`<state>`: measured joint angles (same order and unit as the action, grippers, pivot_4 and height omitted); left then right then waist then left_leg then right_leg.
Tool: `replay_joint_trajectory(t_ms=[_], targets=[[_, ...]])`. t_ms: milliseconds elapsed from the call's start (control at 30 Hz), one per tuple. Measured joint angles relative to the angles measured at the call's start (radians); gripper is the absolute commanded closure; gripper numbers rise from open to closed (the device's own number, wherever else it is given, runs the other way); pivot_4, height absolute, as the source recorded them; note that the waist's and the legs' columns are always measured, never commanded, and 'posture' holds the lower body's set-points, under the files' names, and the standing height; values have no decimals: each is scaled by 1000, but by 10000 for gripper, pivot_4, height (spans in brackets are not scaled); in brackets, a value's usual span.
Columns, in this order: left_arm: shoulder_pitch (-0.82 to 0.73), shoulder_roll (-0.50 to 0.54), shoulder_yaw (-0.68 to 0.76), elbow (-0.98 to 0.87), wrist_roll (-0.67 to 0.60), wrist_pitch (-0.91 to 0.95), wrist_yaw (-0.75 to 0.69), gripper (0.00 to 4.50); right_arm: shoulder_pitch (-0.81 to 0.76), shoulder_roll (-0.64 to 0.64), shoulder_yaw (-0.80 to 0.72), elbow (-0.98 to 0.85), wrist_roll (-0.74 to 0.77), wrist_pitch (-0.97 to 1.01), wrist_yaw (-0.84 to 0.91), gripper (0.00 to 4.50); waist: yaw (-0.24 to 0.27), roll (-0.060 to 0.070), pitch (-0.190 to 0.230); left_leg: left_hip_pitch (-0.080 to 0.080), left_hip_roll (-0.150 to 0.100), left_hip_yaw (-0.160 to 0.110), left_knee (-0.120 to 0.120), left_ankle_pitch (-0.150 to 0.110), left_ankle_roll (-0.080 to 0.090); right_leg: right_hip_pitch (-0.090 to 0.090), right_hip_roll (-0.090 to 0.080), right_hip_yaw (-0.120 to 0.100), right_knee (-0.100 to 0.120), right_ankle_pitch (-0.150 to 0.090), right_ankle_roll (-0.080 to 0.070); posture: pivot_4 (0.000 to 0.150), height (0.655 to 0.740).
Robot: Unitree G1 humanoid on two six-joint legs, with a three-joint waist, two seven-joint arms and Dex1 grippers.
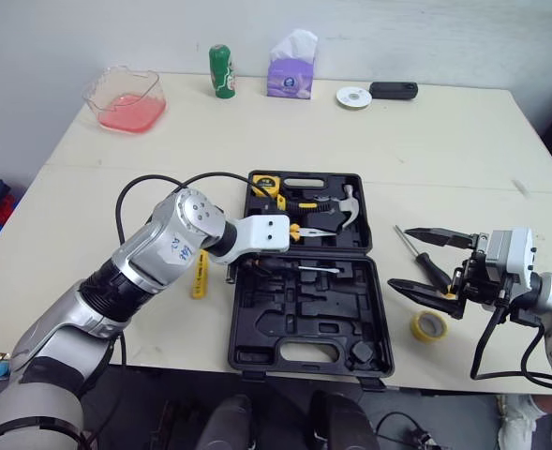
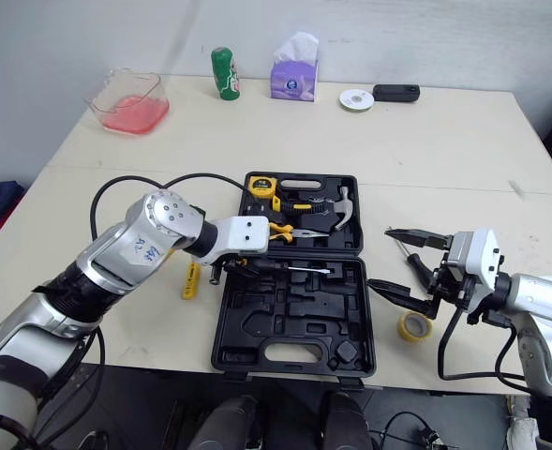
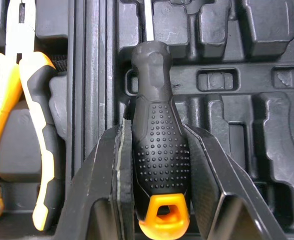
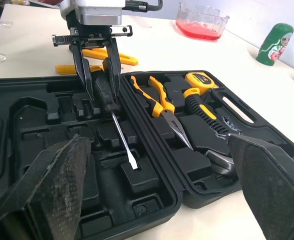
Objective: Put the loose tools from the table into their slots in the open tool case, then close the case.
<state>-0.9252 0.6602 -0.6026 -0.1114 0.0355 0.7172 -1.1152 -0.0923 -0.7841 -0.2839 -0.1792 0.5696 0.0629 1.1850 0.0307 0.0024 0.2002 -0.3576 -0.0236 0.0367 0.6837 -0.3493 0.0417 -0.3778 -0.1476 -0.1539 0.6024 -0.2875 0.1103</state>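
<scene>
The left arm reaches rightward over the surface (image 1: 88, 187), its end effector (image 4: 103, 95) clamped on a black screwdriver (image 3: 159, 100) whose blade seemingly rests in the open tool case (image 1: 304, 352), beside pliers (image 4: 159, 102). Right of the case, the right end effector (image 1: 395, 255) hovers, fingers wide apart, near a second screwdriver (image 1: 433, 270) and a yellow tape roll (image 1: 429, 325)

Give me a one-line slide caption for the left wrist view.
Left gripper shut on the handle of the black screwdriver at the moulded slots of the tool case, yellow-handled pliers seated alongside.
</scene>
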Motion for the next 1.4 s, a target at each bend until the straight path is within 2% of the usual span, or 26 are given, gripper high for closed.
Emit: replay_joint_trajectory(t_ms=[300,333,367,500,533,633,833,967,1100,1200,1400], targets=[[0,-27,4,29,21,-52,-1,34683,2,0,0,-3,-1,-5,-1,0,15,0,0,0,0,0,1,0,0,1,0,-1,0,0,0,1500,7400],[0,-30,7,36,20,-59,-2,24291,1,0,0,-7,-1,-5,-3,0,17,0,0,0,0,0,1,0,0,1,0,-1,0,0,0,1500,7400],[0,-31,12,40,19,-65,-5,20925,1,0,1,-11,-1,-5,-6,0,17,0,0,0,0,0,1,0,0,1,0,-1,0,0,0,1500,7400],[17,-48,36,41,-18,-81,-37,2704,0,1,1,-12,-2,-5,-11,0,18,0,0,0,0,-1,1,0,0,1,0,-1,0,0,0,1500,7400],[17,-51,42,42,-24,-87,-40,1229,-2,1,2,-12,-4,-5,-11,0,18,0,0,0,0,-1,1,0,0,1,0,-1,0,0,0,1500,7400],[16,-46,86,48,-30,-149,-40,1229,-5,1,2,-11,-11,-5,-12,0,18,0,0,0,0,-1,1,0,0,1,0,-2,0,0,0,1500,7400],[92,-51,291,50,-158,-318,-53,1229,0,2,2,-11,-19,-16,-25,0,11,0,0,0,0,-1,1,0,0,1,0,-2,0,0,0,1500,7400],[183,-90,433,51,-285,-451,-75,13414,28,3,0,-11,-20,-20,-39,0,10,0,0,0,0,-1,1,0,0,1,-1,-1,0,0,0,1500,7400],[235,-101,481,48,-335,-479,-64,31335,51,3,-2,-10,-20,-27,-39,0,13,0,0,1,0,-1,1,0,0,2,0,-2,0,0,0,1500,7400],[276,-104,473,67,-318,-489,-41,44841,66,3,-9,0,-20,-43,-34,0,14,0,0,1,0,0,1,0,1,2,0,-2,0,0,0,1500,7400],[287,-189,400,97,-259,-442,65,44841,65,3,-12,26,-21,-64,-29,0,19,0,0,1,0,0,1,-1,1,2,0,-3,0,0,0,1500,7400]])
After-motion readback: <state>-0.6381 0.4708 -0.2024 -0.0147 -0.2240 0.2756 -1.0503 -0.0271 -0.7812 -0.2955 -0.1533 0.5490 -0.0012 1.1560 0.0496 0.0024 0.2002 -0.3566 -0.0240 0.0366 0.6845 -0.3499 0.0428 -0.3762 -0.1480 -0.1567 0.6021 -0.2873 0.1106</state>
